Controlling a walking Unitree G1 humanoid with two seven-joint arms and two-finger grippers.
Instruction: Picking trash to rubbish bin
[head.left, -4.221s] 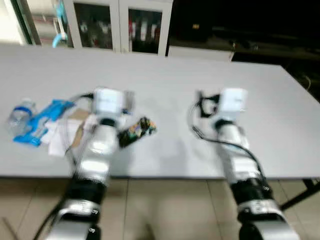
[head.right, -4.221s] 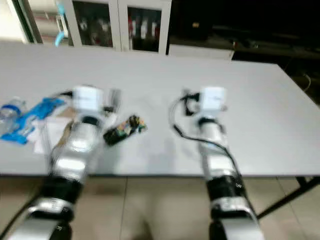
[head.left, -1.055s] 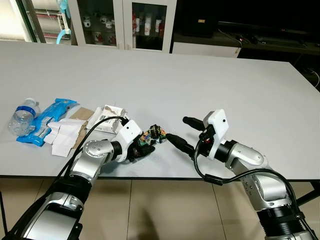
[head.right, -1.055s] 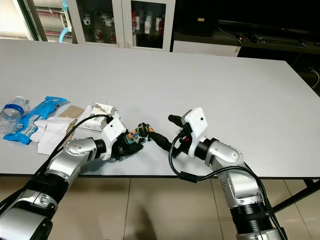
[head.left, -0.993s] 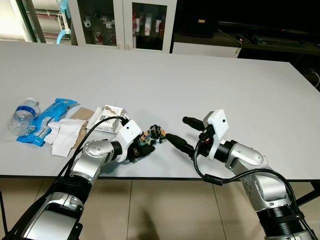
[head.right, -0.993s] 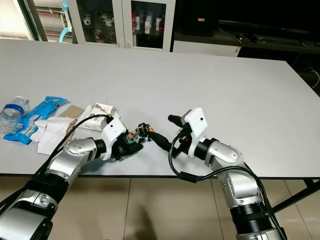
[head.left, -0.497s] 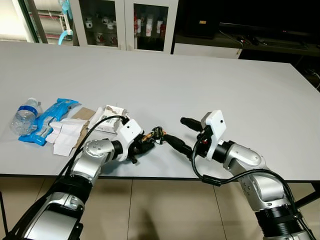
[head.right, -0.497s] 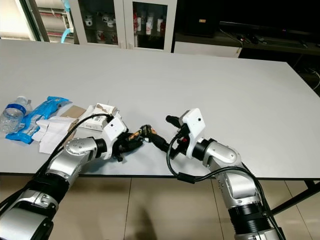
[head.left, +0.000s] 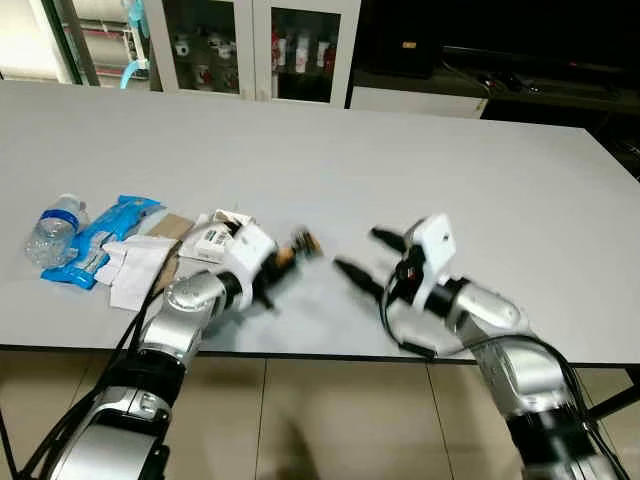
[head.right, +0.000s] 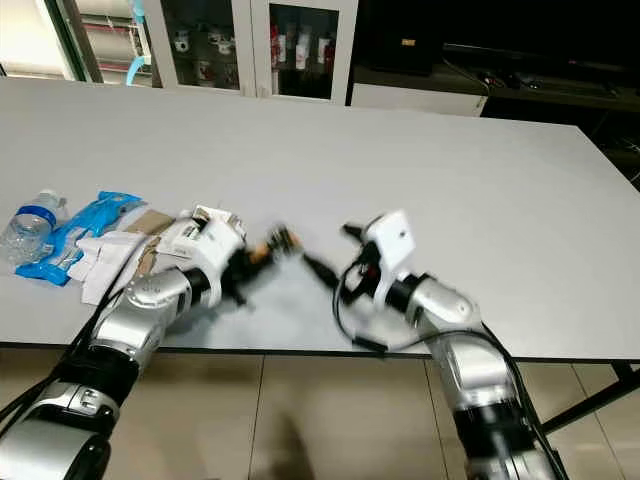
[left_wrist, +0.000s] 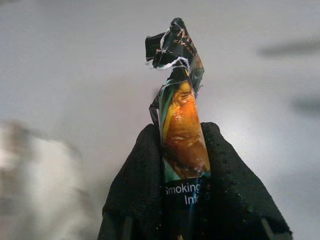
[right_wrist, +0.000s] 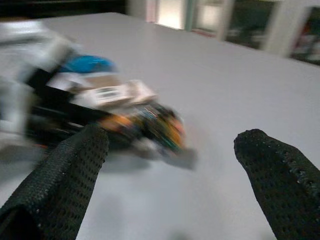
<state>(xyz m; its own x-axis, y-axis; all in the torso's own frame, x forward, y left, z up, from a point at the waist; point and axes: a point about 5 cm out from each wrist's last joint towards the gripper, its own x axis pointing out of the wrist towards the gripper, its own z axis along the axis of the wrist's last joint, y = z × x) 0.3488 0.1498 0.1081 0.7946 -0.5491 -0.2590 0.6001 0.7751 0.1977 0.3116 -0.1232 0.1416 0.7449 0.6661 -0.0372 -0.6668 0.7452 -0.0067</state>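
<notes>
Left gripper (left_wrist: 182, 150): its jaws were clamped tight on the crumpled cigarette pack (left_wrist: 181, 117), pinched edge-on, the torn top poking out past the fingertips.
Pack position: it was carried just above the surface (head.left: 420, 150), near the front edge, between the two arms.
Right gripper (right_wrist: 170, 165): its jaws were spread wide with nothing between them, pointed toward the pack and a little apart from it.
Step in hand: by my read, the pack was being carried off to the bin, or passed across; no bin could be seen.
Doing it well: the grip was narrow and the pack thin, so the squeeze should be kept firm and the wrist level; a fast swing could slip it loose.
Other trash: the plastic bottle (head.left: 56, 229), blue wrapper (head.left: 100, 240) and white papers (head.left: 135, 268) lay on the surface on the robot's left, awaiting pickup.
Blur: both arms smeared in the head views, so fine contact was hard to judge.
</notes>
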